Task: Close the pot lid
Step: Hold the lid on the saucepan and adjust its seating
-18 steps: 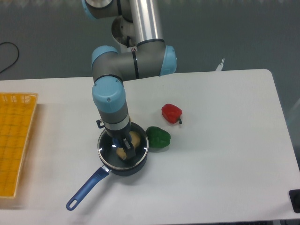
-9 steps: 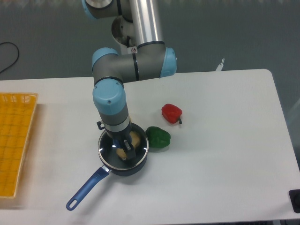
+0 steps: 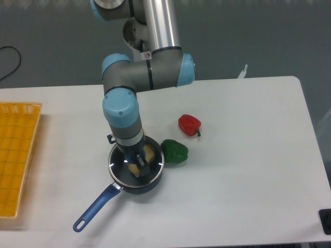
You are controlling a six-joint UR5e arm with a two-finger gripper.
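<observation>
A yellow grid tray (image 3: 18,155) lies at the far left edge of the white desk (image 3: 243,170), well to the left of the pot (image 3: 135,178). The pot, a small dark saucepan, stands near the front of the desk, its long blue handle (image 3: 95,207) running down and to the left and ending in a loop hole. The lid (image 3: 119,166), a clear glass disc with a thin metal rim, sits over the pot's mouth, and pale yellowish contents show through the glass. Whether its rim is fully seated all round cannot be told from this view.

The UR5e arm (image 3: 142,70) reaches down from the back of the desk, its blue-capped wrist directly above the pot. The tool (image 3: 135,164) points straight down at the centre of the lid, where a little blue shows between its dark fingers (image 3: 143,163). The fingers stand close together around that spot, but the wrist hides much of them, so I cannot tell whether they grip the knob or have let go.

Just to the right of the pot, 1 green pepper (image 3: 174,151) lies almost against the pot's wall. Further right and a little behind it, 1 red pepper (image 3: 189,124) lies near the green one, the 2 apart.
</observation>
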